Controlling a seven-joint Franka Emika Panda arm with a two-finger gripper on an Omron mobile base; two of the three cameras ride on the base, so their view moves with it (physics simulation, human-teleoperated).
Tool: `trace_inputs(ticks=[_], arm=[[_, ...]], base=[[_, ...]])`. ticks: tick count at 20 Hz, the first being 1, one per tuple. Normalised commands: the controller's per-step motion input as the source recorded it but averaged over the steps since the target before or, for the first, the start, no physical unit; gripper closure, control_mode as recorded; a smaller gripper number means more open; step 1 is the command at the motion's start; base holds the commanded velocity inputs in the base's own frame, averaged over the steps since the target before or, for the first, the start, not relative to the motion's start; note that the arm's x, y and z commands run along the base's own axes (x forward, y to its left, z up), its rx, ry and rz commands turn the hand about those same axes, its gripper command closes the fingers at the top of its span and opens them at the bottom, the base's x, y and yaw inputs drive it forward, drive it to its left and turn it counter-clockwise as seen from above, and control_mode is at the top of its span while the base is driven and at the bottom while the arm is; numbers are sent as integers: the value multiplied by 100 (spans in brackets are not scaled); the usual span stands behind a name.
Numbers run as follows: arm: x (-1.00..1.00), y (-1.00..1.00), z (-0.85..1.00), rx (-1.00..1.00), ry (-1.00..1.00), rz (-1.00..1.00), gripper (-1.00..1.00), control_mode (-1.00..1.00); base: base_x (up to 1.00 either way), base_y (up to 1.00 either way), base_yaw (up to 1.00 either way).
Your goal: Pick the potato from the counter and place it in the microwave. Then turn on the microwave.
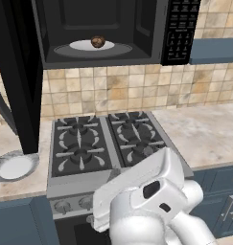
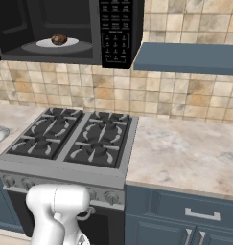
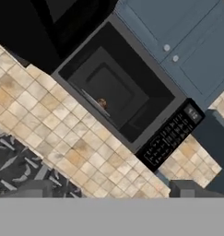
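Observation:
The potato [image 1: 98, 42] lies on the white turntable [image 1: 82, 46] inside the microwave [image 1: 151, 24], whose door [image 1: 17, 72] hangs swung open to the left. The right base view shows the potato [image 2: 59, 39] beside the keypad [image 2: 115, 28]. In the hand view my gripper [image 3: 111, 191] is open with nothing between its fingers. It is well back from the microwave [image 3: 118, 92] and points up at it, where the potato [image 3: 102, 103] is a small brown speck. The beige counter [image 1: 209, 134] lies to the right of the stove.
A black gas stove [image 1: 103, 141] sits directly under the microwave, with knobs along its front. A grey-rimmed white plate [image 1: 13, 166] rests on the counter left of the stove. Blue-grey cabinets [image 2: 185, 57] hang above the microwave.

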Motion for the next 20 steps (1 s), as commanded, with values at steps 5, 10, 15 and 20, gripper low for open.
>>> trace_inputs(ticks=[5,10,15,20], arm=[[-12,33,-41,-16,-25,-5,-100,-100],[0,55,-46,-17,-18,-7,100,-100],[0,39,-33,-12,-13,-6,100,-100],[0,47,-5,-3,-8,-3,100,-100]], base=[[0,0,0],[0,0,0],[0,0,0],[0,0,0]])
